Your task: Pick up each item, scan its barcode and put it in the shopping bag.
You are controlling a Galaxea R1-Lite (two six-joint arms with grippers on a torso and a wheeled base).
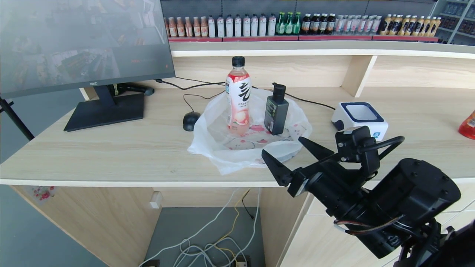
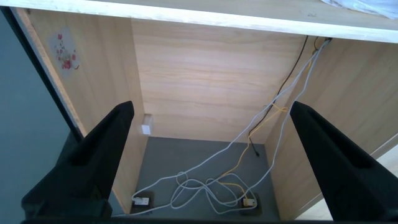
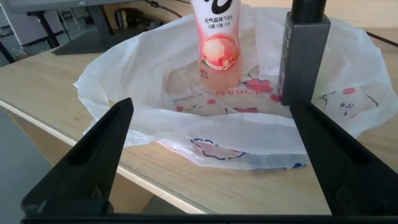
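A white plastic shopping bag (image 1: 222, 148) lies open on the wooden counter. In it stand upright a pink drink bottle (image 1: 238, 100) and a black pump bottle (image 1: 276, 111). My right gripper (image 1: 282, 145) is open and empty, at the bag's near edge by the counter front. The right wrist view has that gripper (image 3: 211, 155) facing the bag (image 3: 124, 81), with the pink bottle (image 3: 219, 50) and black bottle (image 3: 305, 56) beyond its fingers. My left gripper (image 2: 211, 162) is open and empty below the countertop, facing the recess with cables. A white barcode scanner (image 1: 359, 118) sits right of the bag.
A monitor (image 1: 81, 40) stands at the back left, with a black mouse (image 1: 191, 120) beside the bag. A red bottle (image 1: 468, 126) stands at the right edge. A raised ledge (image 1: 297, 52) runs behind the counter. Loose cables (image 2: 205, 186) lie on the floor underneath.
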